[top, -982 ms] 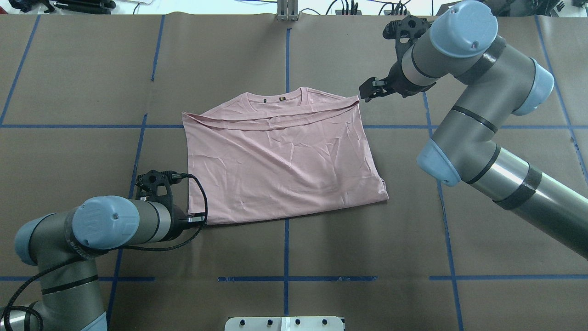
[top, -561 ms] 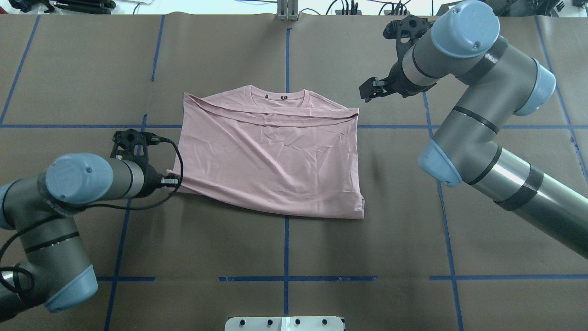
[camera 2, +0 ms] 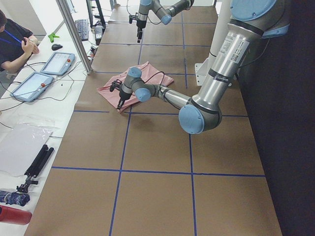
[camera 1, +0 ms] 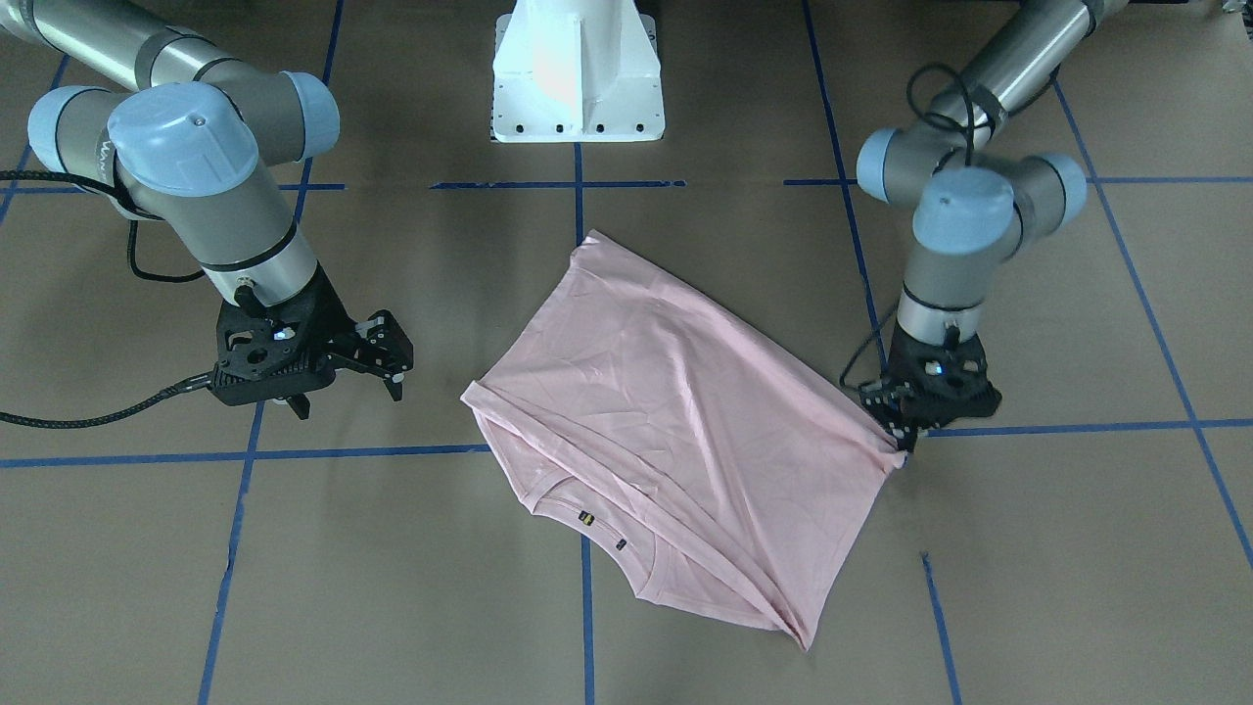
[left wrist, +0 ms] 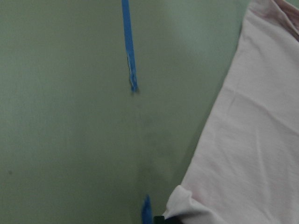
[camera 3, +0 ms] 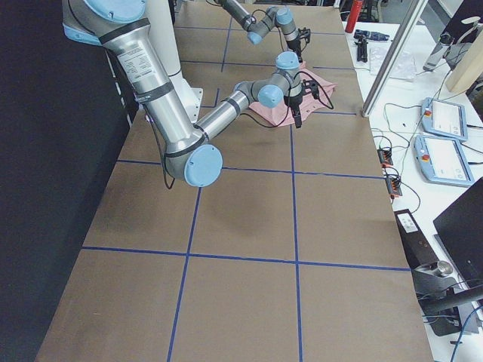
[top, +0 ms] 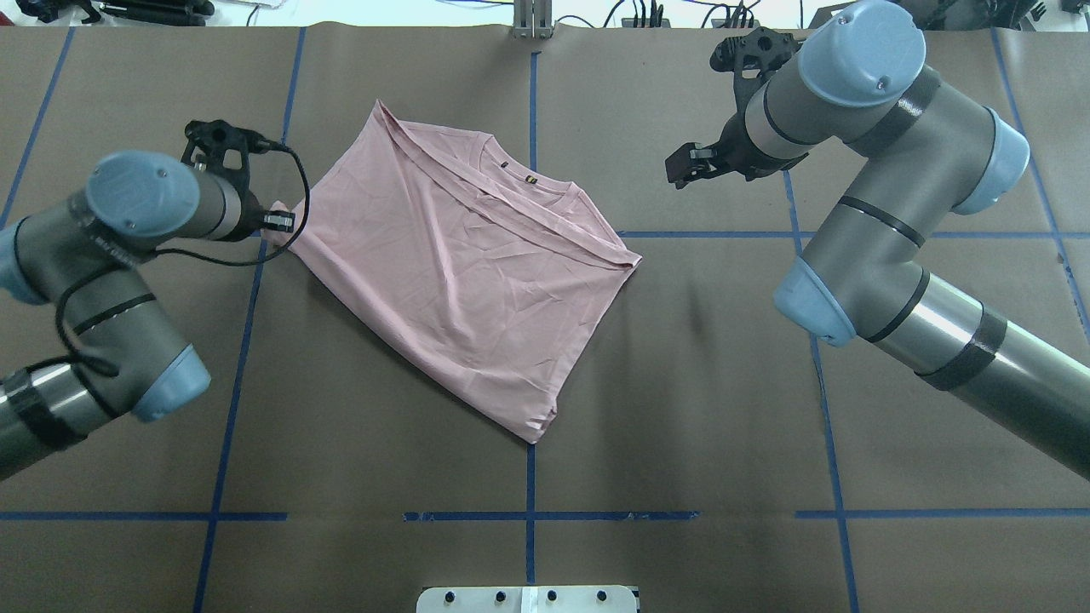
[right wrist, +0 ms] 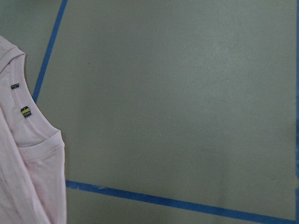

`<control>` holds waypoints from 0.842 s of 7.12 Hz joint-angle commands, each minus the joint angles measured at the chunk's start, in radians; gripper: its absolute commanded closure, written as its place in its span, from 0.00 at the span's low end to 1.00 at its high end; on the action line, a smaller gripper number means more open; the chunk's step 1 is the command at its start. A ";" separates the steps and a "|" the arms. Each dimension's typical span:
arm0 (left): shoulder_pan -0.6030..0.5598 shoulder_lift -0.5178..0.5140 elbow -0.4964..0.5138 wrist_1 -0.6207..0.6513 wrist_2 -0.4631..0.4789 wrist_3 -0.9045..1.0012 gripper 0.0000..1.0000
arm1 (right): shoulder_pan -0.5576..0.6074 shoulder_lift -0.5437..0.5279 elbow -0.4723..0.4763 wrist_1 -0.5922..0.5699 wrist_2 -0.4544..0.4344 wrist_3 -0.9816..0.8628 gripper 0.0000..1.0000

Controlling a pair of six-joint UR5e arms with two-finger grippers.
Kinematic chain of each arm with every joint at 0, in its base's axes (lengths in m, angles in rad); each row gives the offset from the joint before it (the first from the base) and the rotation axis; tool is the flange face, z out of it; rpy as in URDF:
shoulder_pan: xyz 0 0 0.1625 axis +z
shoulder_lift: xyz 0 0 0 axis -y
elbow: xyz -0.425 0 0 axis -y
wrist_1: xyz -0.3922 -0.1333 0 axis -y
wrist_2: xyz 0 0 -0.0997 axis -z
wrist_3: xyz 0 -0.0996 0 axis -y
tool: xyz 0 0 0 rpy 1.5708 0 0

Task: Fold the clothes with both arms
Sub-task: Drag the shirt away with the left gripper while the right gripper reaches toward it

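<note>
The pale pink T-shirt lies folded and skewed on the brown table, back side up, so the print is hidden. Its ribbed collar points to the far side. My left gripper is shut on the shirt's left corner, low at the table; the front view shows this gripper pinching the pulled-out corner. The left wrist view shows the shirt's edge. My right gripper is open and empty, apart from the shirt at the far right; it also shows in the front view. The right wrist view shows the collar.
Blue tape lines grid the brown paper table cover. The white pedestal base stands at the robot's edge. In the left side view a metal post, tablets and a seated person are beyond the far edge.
My left gripper has dragged the shirt's corner away from the robot and to the left. The shirt has swung clockwise in the overhead view and shifted left. The right arm has stayed put.
</note>
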 commanded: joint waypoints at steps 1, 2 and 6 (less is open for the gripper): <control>-0.109 -0.180 0.304 -0.123 0.001 0.102 1.00 | 0.001 0.000 -0.001 -0.001 -0.001 0.001 0.00; -0.124 -0.176 0.301 -0.139 -0.001 0.132 1.00 | -0.003 0.002 -0.005 -0.001 -0.004 0.015 0.00; -0.161 -0.022 0.078 -0.223 -0.180 0.142 0.00 | -0.165 0.192 -0.087 -0.004 -0.077 0.514 0.19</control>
